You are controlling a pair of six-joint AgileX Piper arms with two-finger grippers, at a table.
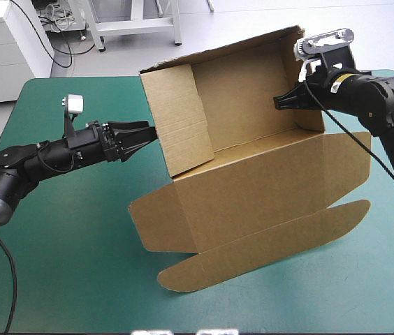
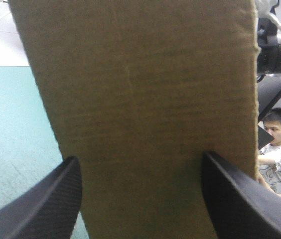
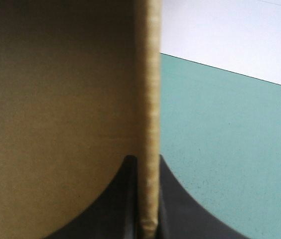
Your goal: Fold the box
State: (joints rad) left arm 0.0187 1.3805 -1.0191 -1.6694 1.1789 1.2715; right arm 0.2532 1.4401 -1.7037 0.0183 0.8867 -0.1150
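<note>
box [image 1: 253,174] half up, middle of the table [image 1: 57,244], toward its far edge
right gripper [image 1: 284,102] pinches the right wall [image 1: 311,117]; left gripper [image 1: 144,132] spread wide at the left wall [image 1: 179,118]. i'd push that wall in square, right clamp firm.

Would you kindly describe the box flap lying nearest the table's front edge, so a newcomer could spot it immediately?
On the teal-green table stands a brown box, walls raised at the far side. Its flat lid stretches toward the near edge, and the flap is the long narrow strip at the lid's very end. Unlike the straight-cut side flaps, both its ends are rounded.
</note>
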